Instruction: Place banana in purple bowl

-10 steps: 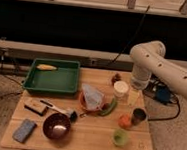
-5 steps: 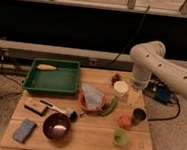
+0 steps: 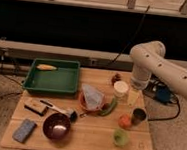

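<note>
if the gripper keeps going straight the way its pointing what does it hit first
The gripper points down over the back right of the table, close beside the white cup. Going straight on, it would probably meet the bare table top first. Depth is unclear, so it could graze that cup.

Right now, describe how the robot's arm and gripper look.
The arm is cream-white, built of thick smooth tubes joined by a rounded elbow with small dark dots along it. The gripper, pale like the arm, hangs at its end beside the white cup.
</note>
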